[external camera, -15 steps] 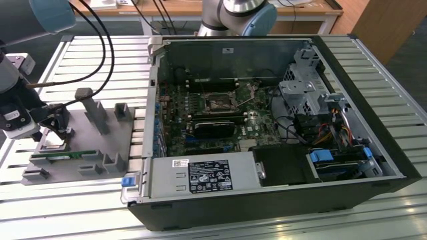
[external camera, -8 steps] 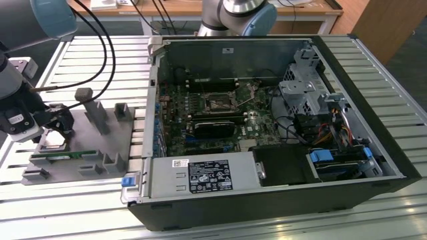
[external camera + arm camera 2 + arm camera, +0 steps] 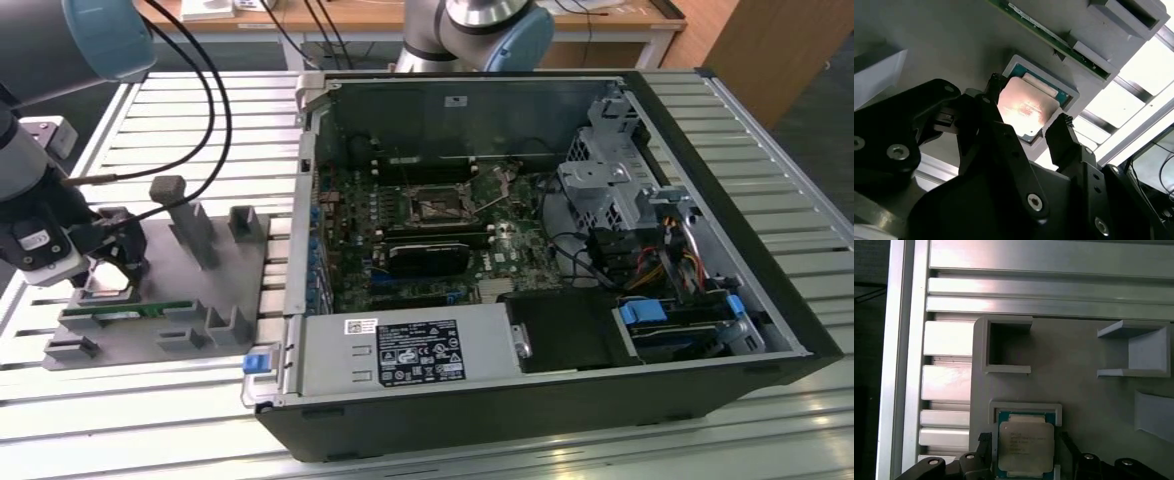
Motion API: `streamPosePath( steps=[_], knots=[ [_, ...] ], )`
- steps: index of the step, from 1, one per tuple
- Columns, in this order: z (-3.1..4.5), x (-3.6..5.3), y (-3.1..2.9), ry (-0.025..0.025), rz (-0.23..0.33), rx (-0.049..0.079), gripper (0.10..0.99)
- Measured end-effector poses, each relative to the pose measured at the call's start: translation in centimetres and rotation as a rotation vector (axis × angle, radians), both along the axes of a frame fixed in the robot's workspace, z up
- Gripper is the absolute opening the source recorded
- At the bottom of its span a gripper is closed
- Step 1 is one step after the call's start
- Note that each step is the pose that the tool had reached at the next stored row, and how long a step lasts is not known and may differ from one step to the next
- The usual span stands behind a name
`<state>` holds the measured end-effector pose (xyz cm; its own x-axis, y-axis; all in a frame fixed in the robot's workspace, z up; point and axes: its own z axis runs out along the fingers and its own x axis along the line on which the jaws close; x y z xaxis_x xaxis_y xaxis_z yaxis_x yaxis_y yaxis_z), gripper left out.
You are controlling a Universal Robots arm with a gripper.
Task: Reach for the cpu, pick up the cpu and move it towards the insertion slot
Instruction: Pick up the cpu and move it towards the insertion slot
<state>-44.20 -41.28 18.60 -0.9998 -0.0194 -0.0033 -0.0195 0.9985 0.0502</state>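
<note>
A bench (image 3: 147,420) of pale metal slats carries everything. On it, toward the exterior view's right, lies an open black case (image 3: 534,410), its side off, with a green board (image 3: 400,215) flat inside. The arm (image 3: 27,170) stands at the exterior view's left edge, cables looping off it, and points down at a grey tray (image 3: 187,300) that lies on the slats just beside the case. The tray has raised blocks, posts and several open pockets.

The gripper (image 3: 110,270) hangs low over the tray's corner nearest the exterior view's left. A thin green stick (image 3: 127,311) lies in a groove along the tray's near edge, just beside that corner. The slot (image 3: 438,208), a shiny square frame with a dark centre, sits near the middle of the board, well apart from the gripper.

The cpu (image 3: 107,290) lies flat in a shallow square pocket of the tray, right under the gripper. In both wrist views the gripper (image 3: 1026,102) (image 3: 1025,439) is spread wide and grasps nothing: its black fingers (image 3: 1061,135) (image 3: 985,442) stand on opposite sides of the cpu (image 3: 1026,112) (image 3: 1025,447), just outside the pocket's rim. The chip's metal top faces up and catches a bright glare in the second wrist view.
</note>
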Motion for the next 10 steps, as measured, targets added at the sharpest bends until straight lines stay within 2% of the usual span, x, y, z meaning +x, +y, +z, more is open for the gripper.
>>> streamPosePath(
  steps=[1, 10],
  knots=[
    [-0.01, 0.0, 0.01, 0.0, 0.0, 0.0, 0.639],
    [-0.15, 0.0, 0.01, -0.0001, 0.0, -0.004, 0.627]
  ],
)
